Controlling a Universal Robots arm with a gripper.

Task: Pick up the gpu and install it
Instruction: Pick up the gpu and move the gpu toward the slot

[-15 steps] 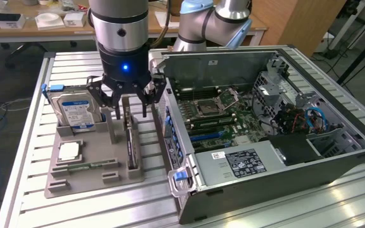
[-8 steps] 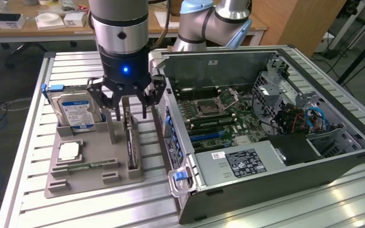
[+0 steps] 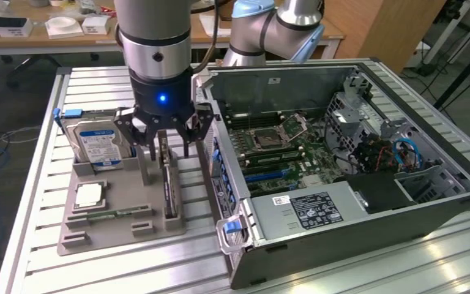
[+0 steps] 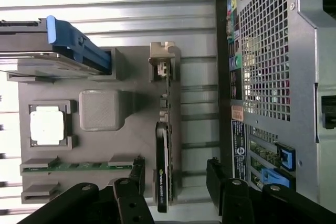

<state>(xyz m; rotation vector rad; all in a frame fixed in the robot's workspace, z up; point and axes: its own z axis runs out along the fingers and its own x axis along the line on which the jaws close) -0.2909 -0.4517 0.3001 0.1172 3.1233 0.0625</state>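
Two fingers [image 4: 137, 174] of the gripper [image 3: 166, 147] are spread wide, one on each side of the gpu [image 3: 169, 193], with the gripper hanging over the card and holding nothing. In the wrist view the gpu [image 4: 163, 182] sits between the fingertips, closer to one than the other and clear of both. The card stands on its long edge in a slot of the grey tray [image 3: 120, 236], along the tray edge nearest the case [image 3: 317, 245]. Its silver bracket is at the tray's far end. On the same tray a drive [image 3: 96, 144] with a blue label stands upright at the far corner on the exterior view's left. A cpu [image 3: 90, 195] lies flat in a pocket near the middle, and a ram stick [image 3: 108, 215] lies towards the near edge. Tray and open case sit side by side on the slatted table [image 3: 43, 202], with the case on the exterior view's right.
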